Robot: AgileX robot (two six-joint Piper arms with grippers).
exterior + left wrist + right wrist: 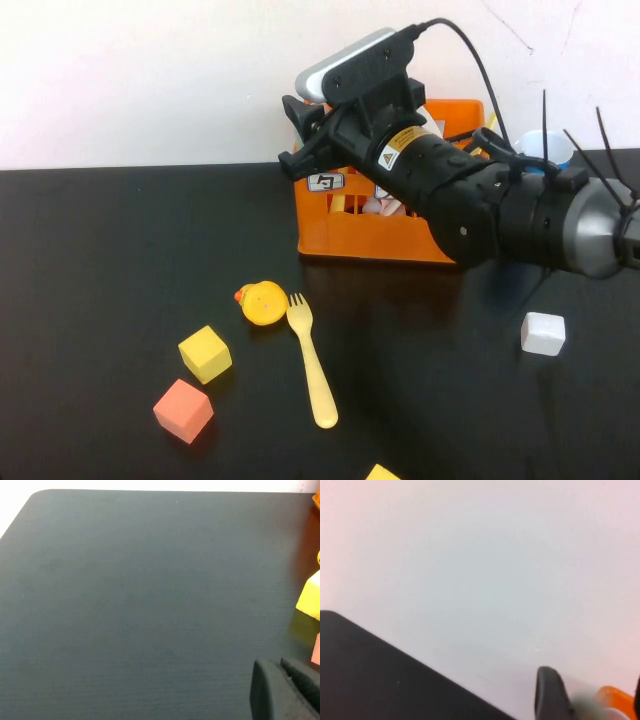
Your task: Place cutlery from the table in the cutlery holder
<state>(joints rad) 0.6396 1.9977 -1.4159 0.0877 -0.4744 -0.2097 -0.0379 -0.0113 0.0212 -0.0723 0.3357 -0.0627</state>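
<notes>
One yellow fork (311,362) lies on the black table (100,260) in the lower middle of the high view, tines toward the orange crate (370,240), handle running down-frame and slightly right. The right gripper (300,135) hangs over the crate's upper-left corner, well above the fork — it is open. The left gripper (285,690) shows only at its wrist view's edge; it is closed. A duck toy (264,302) touches the tines — the main obstacle.

Robot lab test bench, bare white wall (150,80) at twelve o'clock, glossy black table (100,250), toy cubes (205,353) scattered around seven o'clock, cabled robot arm (470,195)
</notes>
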